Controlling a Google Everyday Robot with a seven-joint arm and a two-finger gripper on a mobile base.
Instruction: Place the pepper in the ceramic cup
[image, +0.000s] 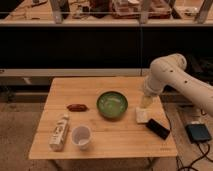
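The pepper (77, 107) is small and dark red-brown and lies on the left part of the wooden table (80, 90). The ceramic cup (81, 136) is white and stands upright near the table's front edge, below and slightly right of the pepper. My gripper (145, 102) hangs from the white arm (170, 75) over the right side of the table, right of the green bowl (112, 104) and far from both pepper and cup. Nothing shows in it.
A white labelled bottle (59, 132) lies left of the cup. A small white block (142, 115) and a flat black object (158, 128) lie on the table's right side, just below the gripper. A dark device (199, 133) sits on the floor at the right.
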